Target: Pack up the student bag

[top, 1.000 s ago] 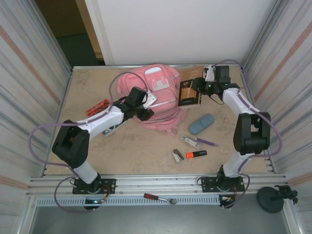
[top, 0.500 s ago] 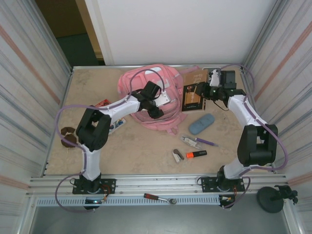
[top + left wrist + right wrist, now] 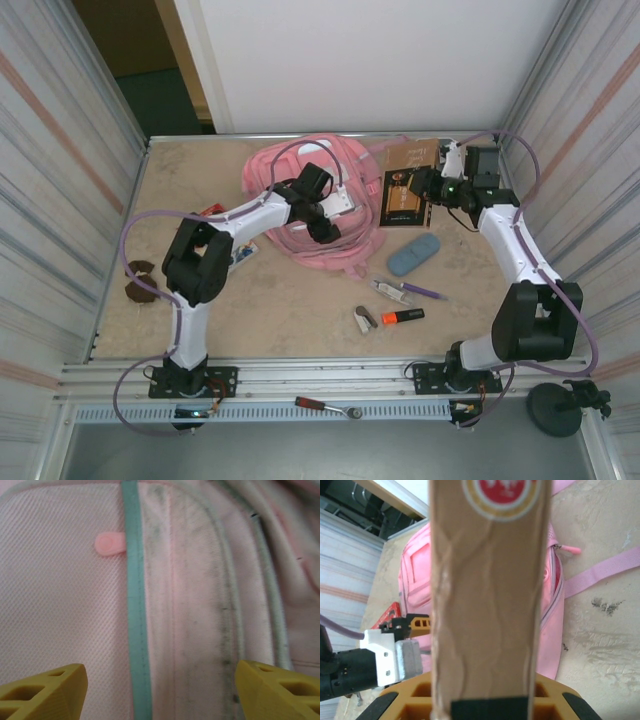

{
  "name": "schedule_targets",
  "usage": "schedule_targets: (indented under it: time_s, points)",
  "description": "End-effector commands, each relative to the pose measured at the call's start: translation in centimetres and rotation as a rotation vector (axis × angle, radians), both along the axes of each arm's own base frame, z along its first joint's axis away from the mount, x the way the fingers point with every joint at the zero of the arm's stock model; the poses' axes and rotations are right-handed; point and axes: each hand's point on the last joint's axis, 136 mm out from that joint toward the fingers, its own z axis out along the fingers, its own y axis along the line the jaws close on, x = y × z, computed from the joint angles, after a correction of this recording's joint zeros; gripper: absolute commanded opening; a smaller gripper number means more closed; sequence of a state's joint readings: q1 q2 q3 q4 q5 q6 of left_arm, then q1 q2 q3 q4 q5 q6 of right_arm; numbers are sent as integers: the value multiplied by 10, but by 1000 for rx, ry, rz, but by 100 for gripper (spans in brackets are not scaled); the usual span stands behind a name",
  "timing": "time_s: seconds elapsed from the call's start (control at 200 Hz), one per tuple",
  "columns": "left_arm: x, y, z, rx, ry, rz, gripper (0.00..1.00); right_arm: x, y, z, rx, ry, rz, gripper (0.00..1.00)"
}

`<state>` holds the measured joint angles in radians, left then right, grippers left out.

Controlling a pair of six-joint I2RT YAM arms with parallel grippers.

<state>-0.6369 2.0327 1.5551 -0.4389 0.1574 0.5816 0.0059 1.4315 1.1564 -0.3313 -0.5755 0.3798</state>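
**Item 1 — student bag**: pink fabric, the largest thing present. It lies flat at the far middle of the bench. A pink strap trails from it across the bare surface. The left wrist view shows a woven pink panel crossed by a teal trim strip, with a small pink tab just left of the strip.

**Item 2 — left gripper**: hangs over the bag's front panel. Its yellow fingers are spread wide, and there is nothing between them but the fabric below. Whether they touch the fabric cannot be told.

**Item 3 — right gripper**: set narrow and clamped on a brown book. The book carries a red-and-gold round emblem at its far end and a black band at the gripped end. From above it sits tilted, just beside the bag's right edge. Whether it is clear of the bench cannot be told.

**Item 4 — loose things, right half of the bench, nearer than the book:**
- blue-grey case
- pens, lying together
- orange highlighter
- small silver object, just left of the highlighter and too small to identify

**Item 5 — elsewhere:**
- red object, left of the bag and partly behind the left arm
- red-handled ratchet wrench, on the rail at the near edge
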Motion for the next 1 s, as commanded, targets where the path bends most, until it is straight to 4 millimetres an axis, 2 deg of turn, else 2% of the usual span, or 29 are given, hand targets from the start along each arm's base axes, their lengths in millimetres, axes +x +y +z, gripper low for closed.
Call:
schedule_targets:
  time_s: [0.0, 0.165, 0.296, 0.371, 0.456, 0.581, 0.701, 0.842, 0.912, 0.997]
  points:
    - [-21, -7, 6, -44, 61, -58, 80, -4, 2, 8, 2, -41, 30, 0]
    - [-19, -5, -6, -22, 70, -54, 82, -7, 3, 2, 5, -31, 33, 0]
    - [-3, 4, -19, 48, 39, 3, 80, -7, 3, 0, 4, -25, 35, 0]
    - [5, 9, -22, 80, 13, 29, 72, -8, 3, -2, 3, -21, 35, 0]
    - [7, 7, -15, 66, -6, 29, 56, -10, 3, -3, 2, -15, 38, 0]
    - [4, -2, 20, -32, -40, 14, 30, -18, 3, 3, 28, -13, 38, 0]
    - [0, -6, 76, -233, -57, 30, 12, -35, 3, 14, 95, -17, 30, 0]
    - [5, 8, 146, -512, -37, 49, 3, -54, 7, 24, 192, -10, 8, 0]
    - [10, 15, 171, -608, -14, 61, 0, -59, 14, 23, 276, 10, -2, 1]
    - [17, 22, 191, -709, 8, 82, 0, -63, 26, 14, 350, 52, -12, 1]
